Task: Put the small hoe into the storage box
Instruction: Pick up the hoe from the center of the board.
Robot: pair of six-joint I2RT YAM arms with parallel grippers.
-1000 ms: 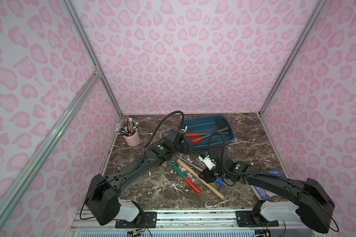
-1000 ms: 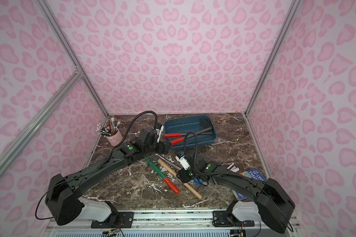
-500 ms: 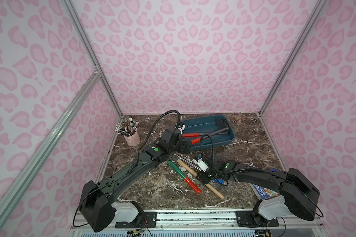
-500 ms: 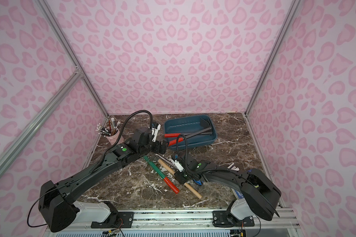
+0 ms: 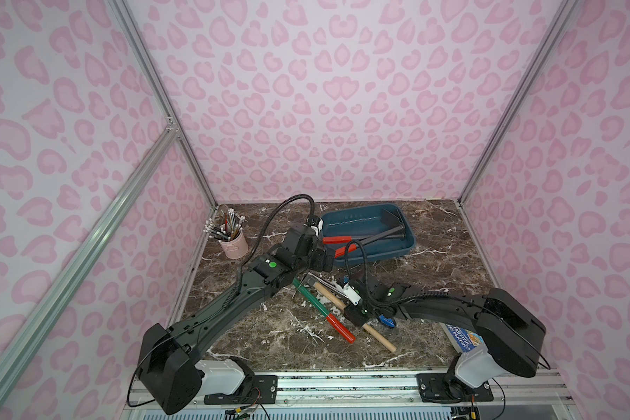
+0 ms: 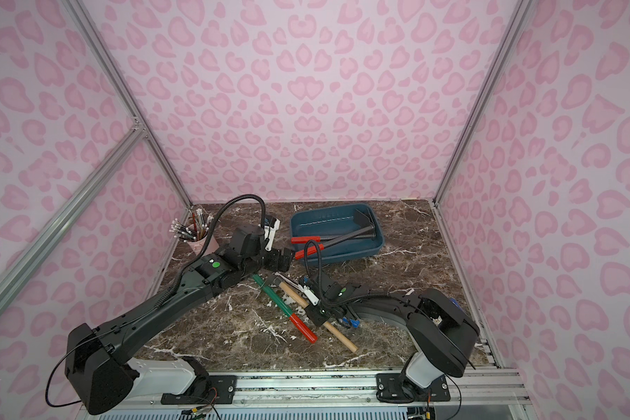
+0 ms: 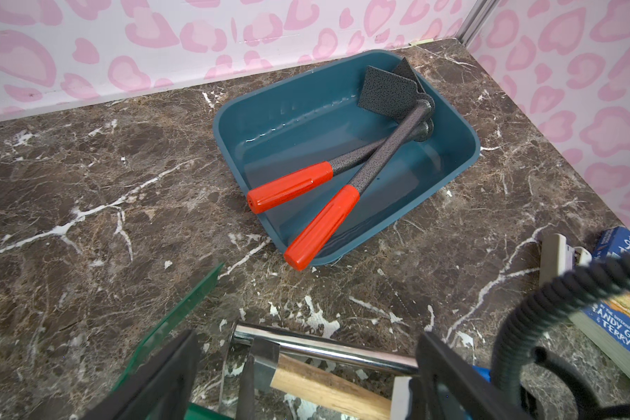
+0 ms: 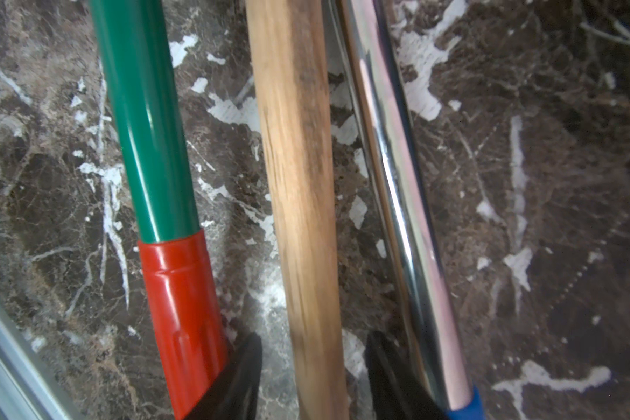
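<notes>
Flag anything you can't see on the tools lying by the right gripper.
Wooden-handled tool head: left wrist view, cut off by frame edge; top views, too small.
Green tool head: top views, under left arm.
Right gripper fingers: right wrist view, only tips show, rest cut off by edge.

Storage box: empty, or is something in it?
Not empty. Two red-gripped, grey-shafted tools lie crossed in the storage box, heads in one corner, red grips sticking out over its rim.
</notes>
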